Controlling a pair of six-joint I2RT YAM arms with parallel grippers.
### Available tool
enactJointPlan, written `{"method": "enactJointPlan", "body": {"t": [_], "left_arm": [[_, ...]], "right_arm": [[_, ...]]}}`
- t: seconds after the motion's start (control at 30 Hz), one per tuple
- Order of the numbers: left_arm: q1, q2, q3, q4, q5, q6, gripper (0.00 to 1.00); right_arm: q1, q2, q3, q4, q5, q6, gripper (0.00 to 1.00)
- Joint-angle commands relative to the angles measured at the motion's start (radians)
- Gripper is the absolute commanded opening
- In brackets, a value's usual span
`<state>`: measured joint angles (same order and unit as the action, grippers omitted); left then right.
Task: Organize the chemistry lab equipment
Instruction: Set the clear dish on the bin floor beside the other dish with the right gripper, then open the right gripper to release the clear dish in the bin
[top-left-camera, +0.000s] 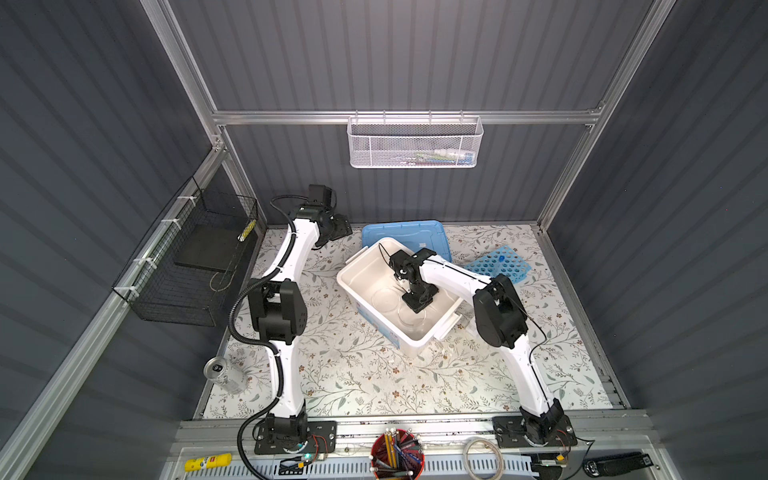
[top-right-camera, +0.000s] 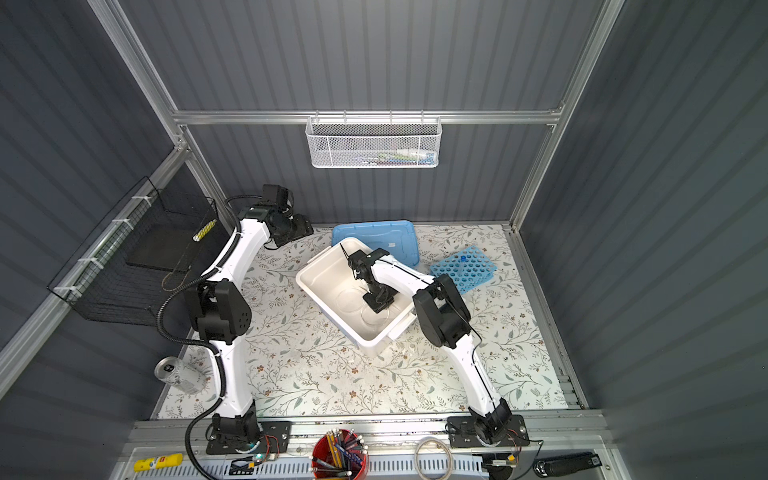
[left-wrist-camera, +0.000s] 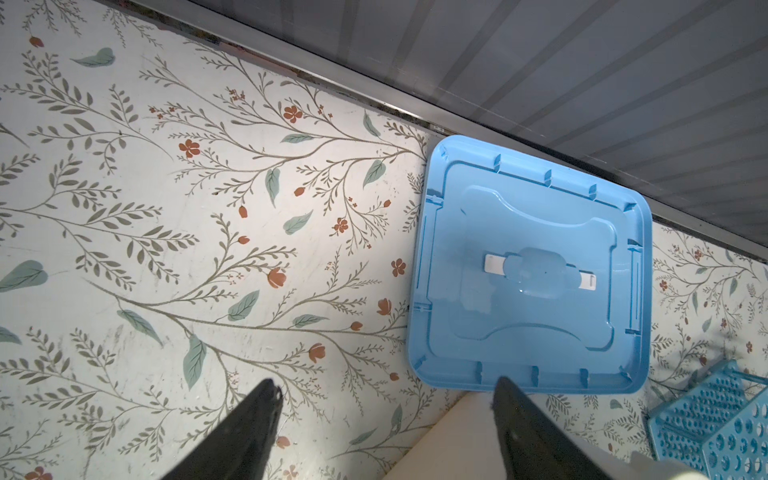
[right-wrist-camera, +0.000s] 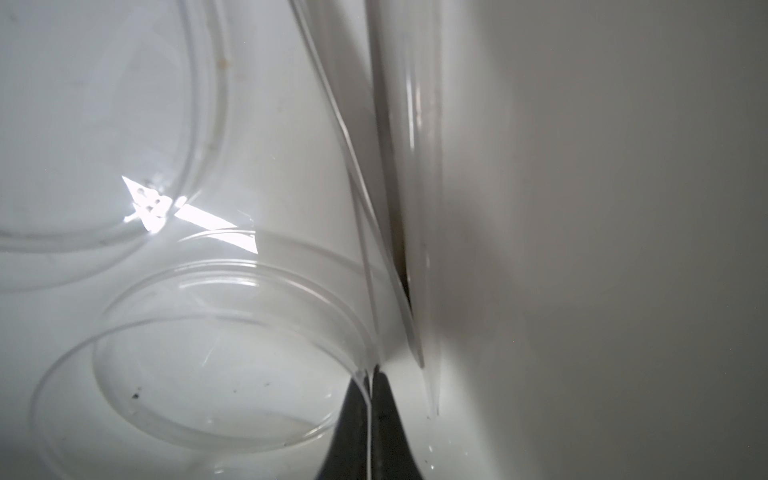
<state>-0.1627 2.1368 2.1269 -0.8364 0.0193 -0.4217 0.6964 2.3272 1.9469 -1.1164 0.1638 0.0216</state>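
My right gripper (top-left-camera: 417, 305) (top-right-camera: 378, 306) reaches down into the white bin (top-left-camera: 353, 266) (top-right-camera: 311, 270). In the right wrist view it (right-wrist-camera: 369, 386) is shut on the thin rim of a clear glass dish (right-wrist-camera: 216, 374). A second dish (right-wrist-camera: 104, 124) lies flat on the bin floor, and a third clear dish (right-wrist-camera: 411, 174) leans against the bin wall. Both top views show two dishes (top-left-camera: 384, 297) (top-right-camera: 349, 299) in the bin. A blue-capped test tube (top-left-camera: 501, 258) (top-right-camera: 463, 259) stands in the blue rack (top-left-camera: 490, 266) (top-right-camera: 473, 274). My left gripper (left-wrist-camera: 384, 390) (top-left-camera: 340, 226) hangs open and empty at the back.
The blue bin lid (top-left-camera: 405, 235) (left-wrist-camera: 532, 266) lies behind the bin by the back wall. A soda can (top-left-camera: 220, 372) stands at the front left. A black wire basket (top-left-camera: 187, 266) hangs on the left wall and a white mesh basket (top-left-camera: 415, 143) on the back rail.
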Motion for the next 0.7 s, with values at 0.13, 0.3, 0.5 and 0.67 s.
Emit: {"method": "enactJointPlan", "body": {"t": [0.13, 0.3, 0.5, 0.67], "left_arm": [[0.003, 0.011, 0.002, -0.01, 0.02, 0.017, 0.82], [0.005, 0.008, 0.003, -0.013, 0.015, 0.02, 0.83], [0.006, 0.014, 0.01, -0.013, 0.02, 0.02, 0.83], [0.006, 0.017, 0.018, -0.016, 0.018, 0.021, 0.83]], "right_arm": [[-0.025, -0.024, -0.016, -0.034, 0.031, 0.008, 0.06], [-0.025, -0.002, 0.021, -0.046, 0.026, 0.011, 0.15], [-0.024, -0.006, 0.04, -0.051, 0.044, 0.004, 0.21], [-0.026, -0.011, 0.046, -0.068, 0.054, 0.012, 0.25]]}}
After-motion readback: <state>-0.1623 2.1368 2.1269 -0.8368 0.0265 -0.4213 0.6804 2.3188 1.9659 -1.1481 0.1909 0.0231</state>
